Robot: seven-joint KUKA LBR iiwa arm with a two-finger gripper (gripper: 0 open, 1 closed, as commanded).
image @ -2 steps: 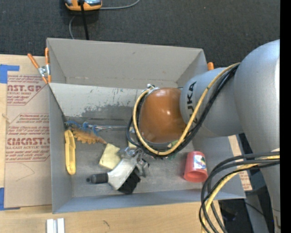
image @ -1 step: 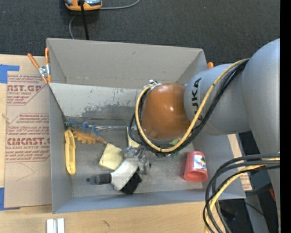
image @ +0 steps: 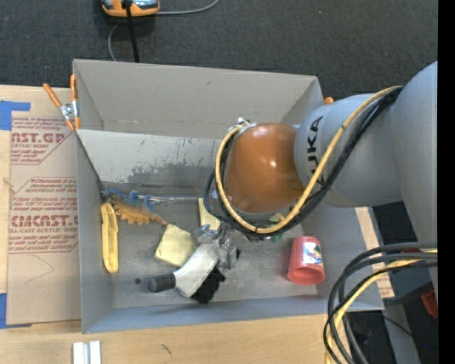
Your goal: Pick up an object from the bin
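The end effector (image: 222, 245) hangs low in the middle of the grey bin (image: 192, 99), over a long white and black thing (image: 193, 270). I cannot tell if it is open or closed. The thing lies slanted near the front wall, with its black end to the left. A yellow sponge (image: 174, 245) sits just beside it. A red cup (image: 306, 261) stands apart, with bare floor between.

Obs.: the orange wrist cover (image: 259, 167) hides the floor of the bin (image: 142, 153) beneath it and most of the gripper (image: 222, 247); a bit of metal shows under its lower rim. A pale yellow piece (image: 205, 213) at the cover's left edge is partly hidden, its kind not readable. The white thing with black ends (image: 193, 272) just below the gripper is possibly a brush, too unclear to name. The arm (image: 398, 142) is cut off by the right edge. The cables (image: 355, 298) run off the bottom edge. An orange object (image: 128, 6) is cut off by the top edge.
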